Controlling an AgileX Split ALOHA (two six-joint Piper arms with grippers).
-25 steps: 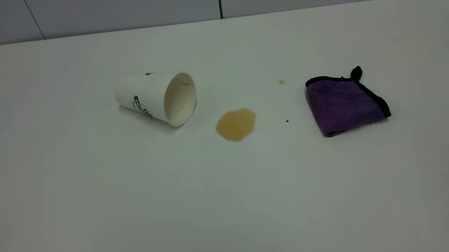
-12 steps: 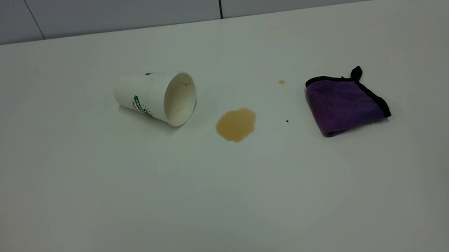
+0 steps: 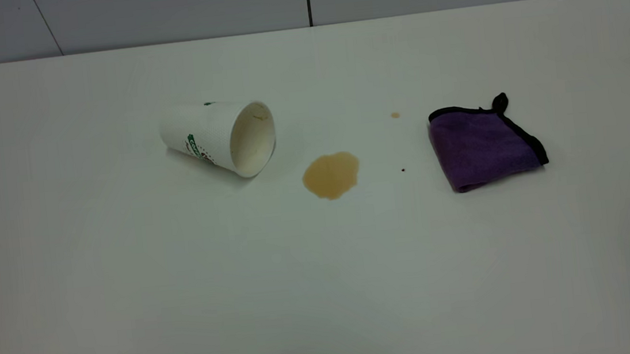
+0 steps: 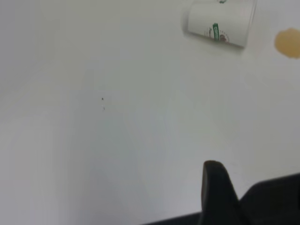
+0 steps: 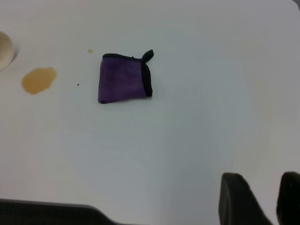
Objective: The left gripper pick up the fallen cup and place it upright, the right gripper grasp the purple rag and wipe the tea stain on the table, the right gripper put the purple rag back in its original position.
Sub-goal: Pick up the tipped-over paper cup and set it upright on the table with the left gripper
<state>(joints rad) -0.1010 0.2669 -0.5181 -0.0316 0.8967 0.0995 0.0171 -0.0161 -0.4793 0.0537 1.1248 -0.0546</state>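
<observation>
The white paper cup (image 3: 218,139) with green print lies on its side left of centre, its mouth toward the tea stain (image 3: 331,175). The folded purple rag (image 3: 485,143) with black trim lies to the right of the stain. Neither gripper shows in the exterior view. The left wrist view shows the cup (image 4: 219,21) and the stain (image 4: 287,42) far off, and one dark finger (image 4: 214,185) of my left gripper. In the right wrist view my right gripper (image 5: 260,190) hangs well away from the rag (image 5: 123,80), its two fingers apart and empty.
A small tea spot (image 3: 395,115) and a dark speck (image 3: 403,169) lie between the stain and the rag. The white table (image 3: 326,291) ends at a tiled wall at the back. The cup's rim (image 5: 4,44) shows at the edge of the right wrist view.
</observation>
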